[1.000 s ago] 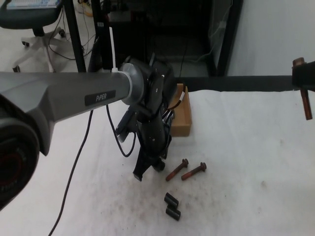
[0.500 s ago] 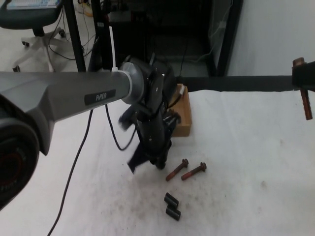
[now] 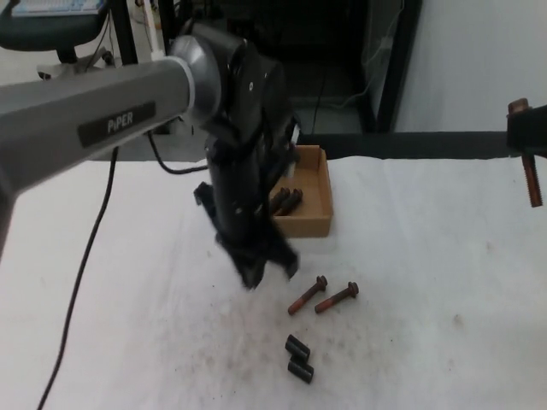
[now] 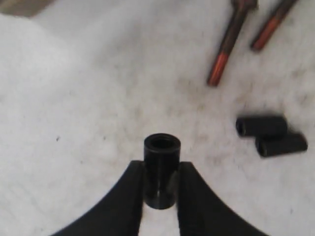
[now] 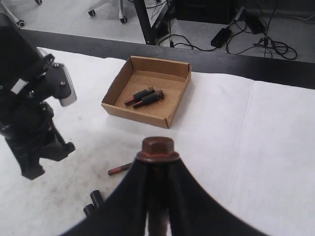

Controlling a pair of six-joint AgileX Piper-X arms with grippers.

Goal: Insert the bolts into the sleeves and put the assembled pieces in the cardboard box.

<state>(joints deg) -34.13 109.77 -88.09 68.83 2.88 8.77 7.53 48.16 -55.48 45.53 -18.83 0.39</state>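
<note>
My left gripper (image 4: 161,173) is shut on a black sleeve (image 4: 161,147), held above the white cloth; in the high view this gripper (image 3: 261,266) hangs just in front of the cardboard box (image 3: 318,224). Two rusty bolts (image 3: 308,294) (image 3: 337,297) and two loose black sleeves (image 3: 297,348) (image 3: 300,371) lie on the cloth close by. My right gripper (image 5: 157,166) is shut on a bolt (image 5: 157,147), held high at the far right (image 3: 532,184). Inside the cardboard box (image 5: 174,98) lie two assembled pieces (image 5: 145,97).
A black bench edge (image 3: 410,143) runs behind the white cloth (image 3: 427,256). A dark cable (image 3: 81,282) trails over the cloth's left part. Office chair legs (image 3: 60,77) and a dark rack (image 3: 282,60) stand beyond the bench. Open cloth lies right of the bolts.
The left arm has lifted and swung back and left, its gripper shifting slightly toward the bolts, so the box's inside now shows. The right gripper with its bolt has stayed put.
</note>
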